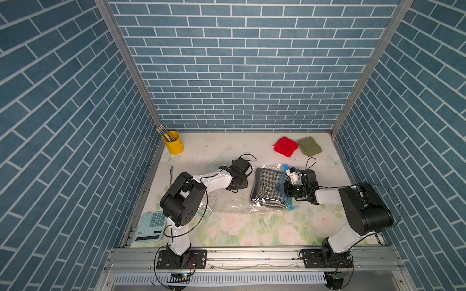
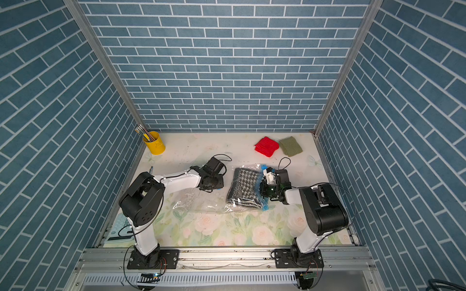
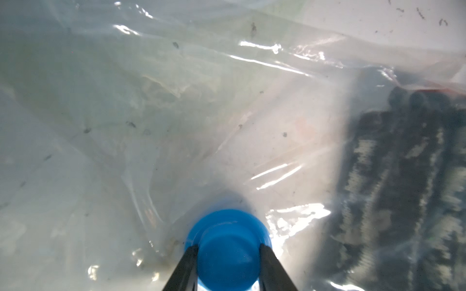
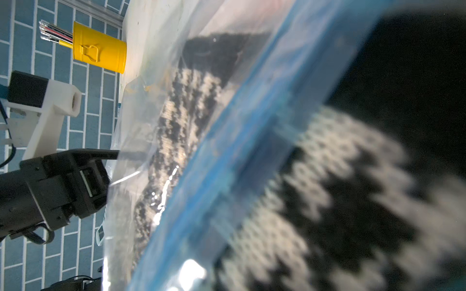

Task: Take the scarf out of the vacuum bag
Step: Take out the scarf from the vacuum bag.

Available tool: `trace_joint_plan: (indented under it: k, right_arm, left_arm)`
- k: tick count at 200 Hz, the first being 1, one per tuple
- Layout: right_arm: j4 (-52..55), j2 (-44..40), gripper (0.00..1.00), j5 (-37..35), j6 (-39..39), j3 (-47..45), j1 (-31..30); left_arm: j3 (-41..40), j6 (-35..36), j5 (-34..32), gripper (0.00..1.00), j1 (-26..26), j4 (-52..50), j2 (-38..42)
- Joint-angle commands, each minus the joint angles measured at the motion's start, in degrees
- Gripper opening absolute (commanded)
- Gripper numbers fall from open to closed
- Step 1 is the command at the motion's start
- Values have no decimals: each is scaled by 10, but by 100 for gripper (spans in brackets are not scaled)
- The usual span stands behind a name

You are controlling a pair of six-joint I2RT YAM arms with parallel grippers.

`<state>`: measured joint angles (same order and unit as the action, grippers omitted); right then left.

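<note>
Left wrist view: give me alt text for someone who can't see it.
The left claw grips a round blue cap between its two black fingers, on a clear, wrinkled plastic bag. A blurred black-and-white scarf lies inside the bag, a little way from the cap.

A large folded knit scarf (image 1: 267,187) is patterned in black-and-white houndstooth, with herringbone and striped bands. The clear plastic vacuum bag (image 1: 227,204) around it is edged by a light-blue zip strip (image 1: 290,207) and bears a round blue valve cap (image 3: 228,248). Behind the scarf, a small plain red knit piece (image 1: 285,147) and an olive-green knit piece (image 1: 309,146) are shown.
</note>
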<state>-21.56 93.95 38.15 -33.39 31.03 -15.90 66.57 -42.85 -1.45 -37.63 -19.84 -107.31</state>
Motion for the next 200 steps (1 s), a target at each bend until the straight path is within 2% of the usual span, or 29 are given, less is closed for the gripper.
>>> trace_joint_plan:
  k: [1, 200]
  right_arm:
    - [29, 2, 0, -10, 23, 8, -1]
    - [39, -56, 0, -71, 8, -37, 69]
  left_arm:
    - [-16, -9, -10, 0, 5, -32, -3]
    - [-22, -13, -13, 0, 5, -25, -9]
